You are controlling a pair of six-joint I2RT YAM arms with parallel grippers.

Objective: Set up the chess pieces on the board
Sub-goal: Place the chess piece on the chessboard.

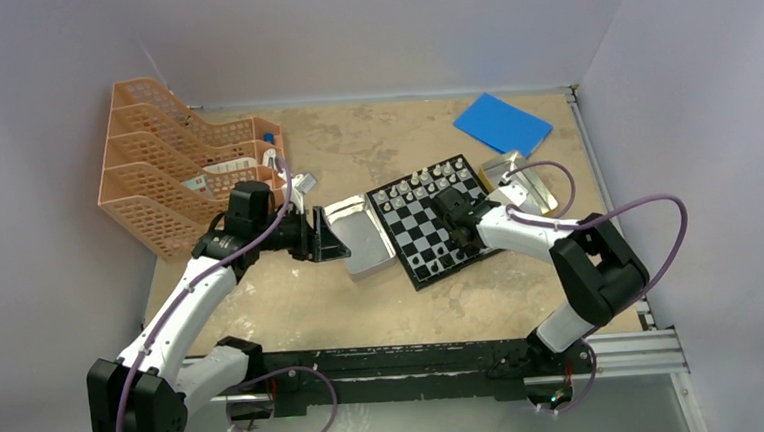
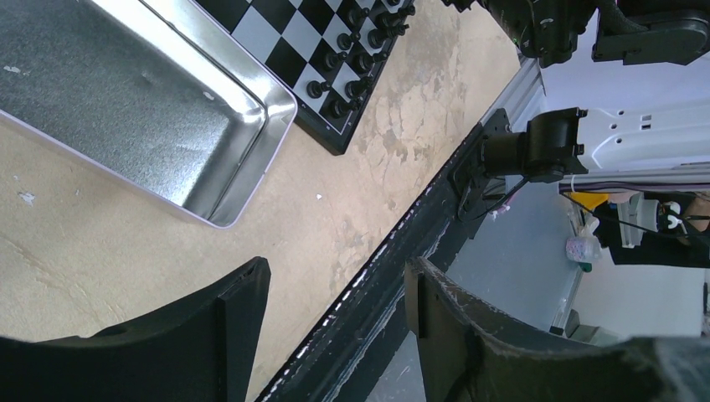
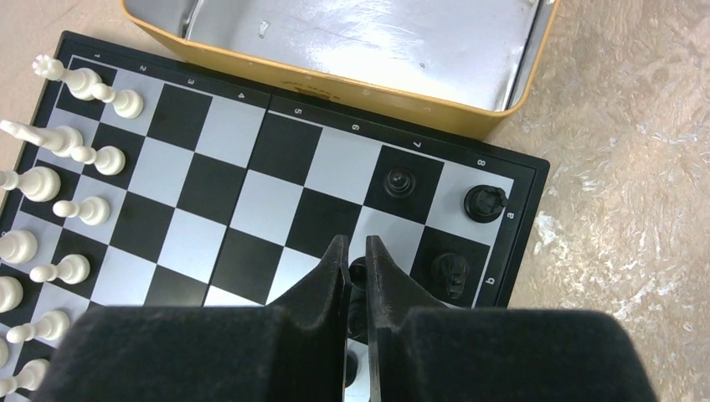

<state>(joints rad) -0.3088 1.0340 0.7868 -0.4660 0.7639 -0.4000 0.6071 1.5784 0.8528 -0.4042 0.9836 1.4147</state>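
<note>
Left hand [image 2: 337,280] hangs with its fingers well apart and nothing between them. It is above the bench [image 2: 100,251], just short of the empty silver tin [image 2: 126,100], which lies between it and the board [image 3: 251,180]. Every piece is well apart from it. On the board, white pieces [image 3: 107,159] line the far side and black ones stand along the near side.

Right hand [image 3: 357,249] is much the nearer. It stands over the black end, fingers almost shut on a small black piece [image 3: 357,271], which looks upright. Under it is a second-row square, with a black pawn [image 3: 400,181] on the next square, a knight [image 3: 452,275] just behind and a rook [image 3: 485,202] in the corner. The move probably has to be straight down, since these neighbours crowd the square. Rightmost, a gold-sided tin [image 3: 335,81] sits just beside the board's edge.
</note>
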